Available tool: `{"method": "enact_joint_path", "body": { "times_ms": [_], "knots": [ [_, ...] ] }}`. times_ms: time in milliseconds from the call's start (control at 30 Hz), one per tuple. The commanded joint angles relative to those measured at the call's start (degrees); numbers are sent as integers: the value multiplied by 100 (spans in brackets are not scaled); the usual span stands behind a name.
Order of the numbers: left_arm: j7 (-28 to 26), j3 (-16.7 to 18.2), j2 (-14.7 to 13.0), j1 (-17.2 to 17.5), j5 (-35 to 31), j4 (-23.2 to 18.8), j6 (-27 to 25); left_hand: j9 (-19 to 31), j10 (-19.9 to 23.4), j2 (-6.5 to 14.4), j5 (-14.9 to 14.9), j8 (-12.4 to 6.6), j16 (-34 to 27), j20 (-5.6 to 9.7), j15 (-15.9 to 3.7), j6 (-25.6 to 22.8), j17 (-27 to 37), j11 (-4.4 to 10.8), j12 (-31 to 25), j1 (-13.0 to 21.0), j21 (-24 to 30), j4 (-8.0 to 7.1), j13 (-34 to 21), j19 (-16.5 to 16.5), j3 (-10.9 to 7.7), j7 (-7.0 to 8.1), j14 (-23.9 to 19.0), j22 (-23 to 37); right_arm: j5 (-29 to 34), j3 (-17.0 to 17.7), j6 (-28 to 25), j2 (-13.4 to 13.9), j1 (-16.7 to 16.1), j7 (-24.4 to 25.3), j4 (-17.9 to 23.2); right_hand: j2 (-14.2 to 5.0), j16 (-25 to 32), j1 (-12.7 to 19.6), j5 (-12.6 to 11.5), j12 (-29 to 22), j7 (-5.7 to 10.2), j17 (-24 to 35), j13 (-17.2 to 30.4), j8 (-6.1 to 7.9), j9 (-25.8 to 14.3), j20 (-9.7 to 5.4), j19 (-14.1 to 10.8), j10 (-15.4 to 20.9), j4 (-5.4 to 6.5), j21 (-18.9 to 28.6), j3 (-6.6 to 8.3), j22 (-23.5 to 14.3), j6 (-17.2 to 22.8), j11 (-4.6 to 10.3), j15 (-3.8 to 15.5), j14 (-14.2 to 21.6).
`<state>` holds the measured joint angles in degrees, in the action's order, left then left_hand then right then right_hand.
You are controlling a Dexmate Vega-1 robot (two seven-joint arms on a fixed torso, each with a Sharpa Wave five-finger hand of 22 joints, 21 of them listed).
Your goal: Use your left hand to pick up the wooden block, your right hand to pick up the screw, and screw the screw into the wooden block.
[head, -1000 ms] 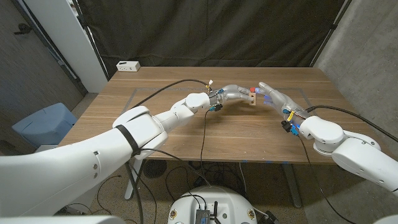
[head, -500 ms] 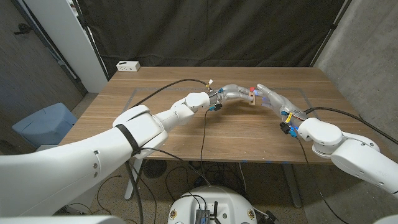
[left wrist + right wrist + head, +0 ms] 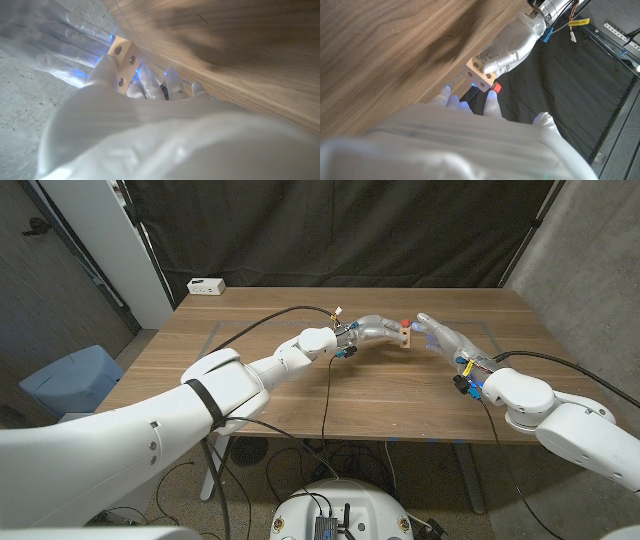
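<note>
— While my left hand (image 3: 375, 330) grips the wooden block (image 3: 404, 334) off the table (image 3: 300, 395), upper middle of the head picture, how will it handle?

— Light, stiff, I judge; hold its plain sides, holes left clear.

— And the screw (image 3: 495, 87)?

— Red-headed, small, slippery I guess; it sits on the block, my right hand (image 3: 440, 337) open near it. No containers around.
</note>
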<state>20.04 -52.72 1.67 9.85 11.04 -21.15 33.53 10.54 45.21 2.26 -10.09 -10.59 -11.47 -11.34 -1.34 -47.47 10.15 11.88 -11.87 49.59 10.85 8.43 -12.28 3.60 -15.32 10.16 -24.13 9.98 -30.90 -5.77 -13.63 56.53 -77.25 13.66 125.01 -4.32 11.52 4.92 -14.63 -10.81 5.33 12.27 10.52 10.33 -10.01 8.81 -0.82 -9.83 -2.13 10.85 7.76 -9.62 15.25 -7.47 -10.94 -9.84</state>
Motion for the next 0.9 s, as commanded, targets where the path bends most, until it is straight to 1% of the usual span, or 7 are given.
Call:
{"method": "enact_joint_path", "body": {
  "times_ms": [33, 333, 633, 900],
  "knots": [
    [58, 21, -33, 28, -21, -25, 193, 22, -12, 3, -43, -32, 4, -38, -1, -10, 15, -8, -2, -47, 23, -12, 0, -23, -30, 15, -7, 12, 66, 126, -3, 21, -24, -22, -88, -18, 27, -19, -22, -41, 21, -1, 12, 18, -18, 19, 42, -343, 36, 2, 33, -16, -39, 31, -3, -692],
    [93, 51, -52, 64, -38, -41, 315, 22, -17, 1, -42, -32, 3, -40, -2, -9, 16, -10, 0, -49, 24, -12, 0, -22, -29, 15, -6, 12, 113, 81, 52, -12, 85, -114, -233, -14, 29, -18, -23, -38, 12, -2, 12, 9, -18, 22, 38, -352, 36, 3, 31, -16, -72, 21, 0, -687],
    [135, 79, -71, 103, -56, -59, 418, 22, -13, 6, -44, -36, 5, -44, -2, -18, 17, -8, -2, -45, 23, -12, 0, -23, -32, 26, 2, 12, 130, -64, 155, -65, 322, -254, -430, -7, 27, -17, -25, -35, 9, -3, 12, 0, -18, 33, 38, -359, 36, 3, 27, -15, -108, 26, -11, -691],
    [126, 92, -70, 102, -72, -59, 409, 22, -18, 5, -43, -31, 3, -46, -2, -2, 17, -12, -1, -52, 23, -15, 0, -23, -30, 21, -1, 12, 148, -265, 234, -100, 593, -408, -608, 4, 25, -21, -26, -33, 4, -2, 12, 2, -17, 41, 43, -364, 37, 1, 20, -15, -116, 20, -14, -697]
  ]
}}
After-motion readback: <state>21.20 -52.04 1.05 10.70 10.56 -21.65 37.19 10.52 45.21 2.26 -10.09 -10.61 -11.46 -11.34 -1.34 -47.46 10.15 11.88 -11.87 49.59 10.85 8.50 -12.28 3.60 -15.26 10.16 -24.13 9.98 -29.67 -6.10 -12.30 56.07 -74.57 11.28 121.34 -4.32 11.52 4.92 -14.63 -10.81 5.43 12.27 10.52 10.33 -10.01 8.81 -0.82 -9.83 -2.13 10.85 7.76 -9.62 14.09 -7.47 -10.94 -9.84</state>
